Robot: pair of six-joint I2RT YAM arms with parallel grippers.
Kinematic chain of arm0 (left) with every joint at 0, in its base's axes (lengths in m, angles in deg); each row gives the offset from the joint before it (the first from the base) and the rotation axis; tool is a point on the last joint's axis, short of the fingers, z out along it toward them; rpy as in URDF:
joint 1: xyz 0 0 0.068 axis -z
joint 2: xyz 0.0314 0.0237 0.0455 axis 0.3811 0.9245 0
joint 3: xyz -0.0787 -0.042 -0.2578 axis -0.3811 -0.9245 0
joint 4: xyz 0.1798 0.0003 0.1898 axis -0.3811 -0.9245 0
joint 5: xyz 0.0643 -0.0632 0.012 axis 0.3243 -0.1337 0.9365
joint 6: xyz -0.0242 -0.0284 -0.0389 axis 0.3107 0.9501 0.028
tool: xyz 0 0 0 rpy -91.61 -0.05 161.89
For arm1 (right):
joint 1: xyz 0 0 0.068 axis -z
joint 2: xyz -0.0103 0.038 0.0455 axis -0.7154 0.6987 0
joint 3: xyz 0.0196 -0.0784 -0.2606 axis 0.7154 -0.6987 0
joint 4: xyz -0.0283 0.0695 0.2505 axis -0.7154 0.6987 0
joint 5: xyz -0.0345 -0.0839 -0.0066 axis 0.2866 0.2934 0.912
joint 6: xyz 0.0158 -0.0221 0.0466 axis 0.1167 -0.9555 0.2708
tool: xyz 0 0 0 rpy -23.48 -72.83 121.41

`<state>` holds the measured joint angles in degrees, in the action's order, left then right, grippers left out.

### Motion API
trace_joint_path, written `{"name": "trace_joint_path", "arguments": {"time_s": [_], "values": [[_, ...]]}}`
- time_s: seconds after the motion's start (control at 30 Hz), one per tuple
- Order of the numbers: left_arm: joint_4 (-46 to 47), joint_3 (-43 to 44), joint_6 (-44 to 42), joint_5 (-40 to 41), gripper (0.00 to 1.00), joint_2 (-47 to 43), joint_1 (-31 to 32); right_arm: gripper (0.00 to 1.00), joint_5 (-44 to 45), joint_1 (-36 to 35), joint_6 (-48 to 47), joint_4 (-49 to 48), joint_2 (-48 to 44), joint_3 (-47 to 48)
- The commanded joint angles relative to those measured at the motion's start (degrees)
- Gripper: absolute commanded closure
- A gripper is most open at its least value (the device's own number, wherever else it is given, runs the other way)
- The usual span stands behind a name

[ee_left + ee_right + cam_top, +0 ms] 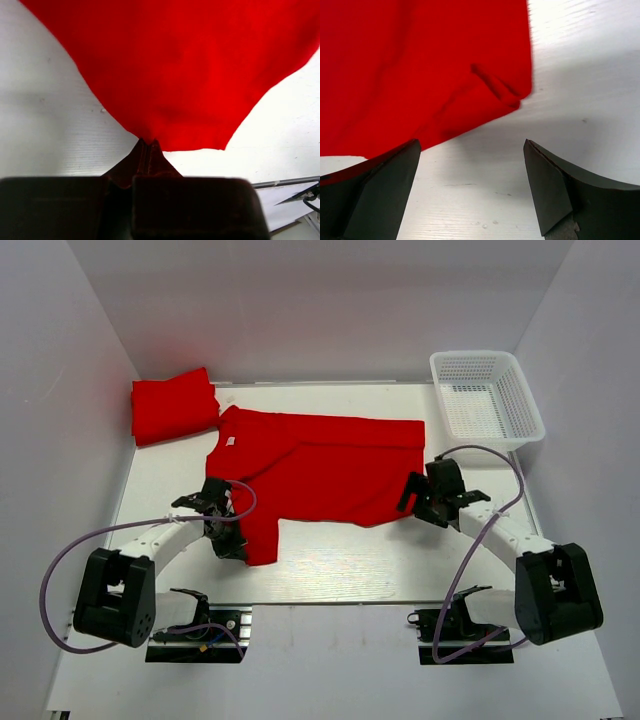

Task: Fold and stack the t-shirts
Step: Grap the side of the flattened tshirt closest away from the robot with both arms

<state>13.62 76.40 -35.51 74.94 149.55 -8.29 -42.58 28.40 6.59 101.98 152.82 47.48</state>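
A bright red t-shirt (320,468) lies spread across the middle of the white table (350,565), one sleeve hanging toward the near edge. A second red t-shirt (175,406) lies folded at the back left. My left gripper (232,540) is at the near left sleeve; in the left wrist view my gripper (147,145) is shut and pinches the edge of the red fabric (185,75). My right gripper (412,496) is open at the shirt's near right corner. In the right wrist view my gripper (470,150) holds nothing, with the shirt corner (507,92) just ahead of it.
A white plastic mesh basket (487,400) stands at the back right, right of the spread shirt. White walls close in the table at the back and both sides. The arm bases sit at the near edge.
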Motion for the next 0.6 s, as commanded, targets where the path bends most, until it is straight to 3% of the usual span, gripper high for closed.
{"name": "trace_joint_path", "arguments": {"time_s": [0.0,0.03,0.27,0.57], "values": [[2.6,2.1,-1.5,0.6,1.0,-0.3,0.2,0.11,-5.1,-0.2,1.7,-6.1,1.5,-1.0],[2.6,2.1,-1.5,0.6,1.0,-0.9,0.2,0.15,-7.3,-0.2,2.8,-6.7,2.4,-1.0],[3.6,1.5,-2.0,0.6,1.0,-2.7,0.2,0.16,-6.4,-0.3,5.3,-10.7,4.0,-2.0],[2.0,1.5,-2.5,1.2,1.0,-2.7,0.2,0.26,3.7,-0.2,10.8,-5.6,7.0,0.2]]}}
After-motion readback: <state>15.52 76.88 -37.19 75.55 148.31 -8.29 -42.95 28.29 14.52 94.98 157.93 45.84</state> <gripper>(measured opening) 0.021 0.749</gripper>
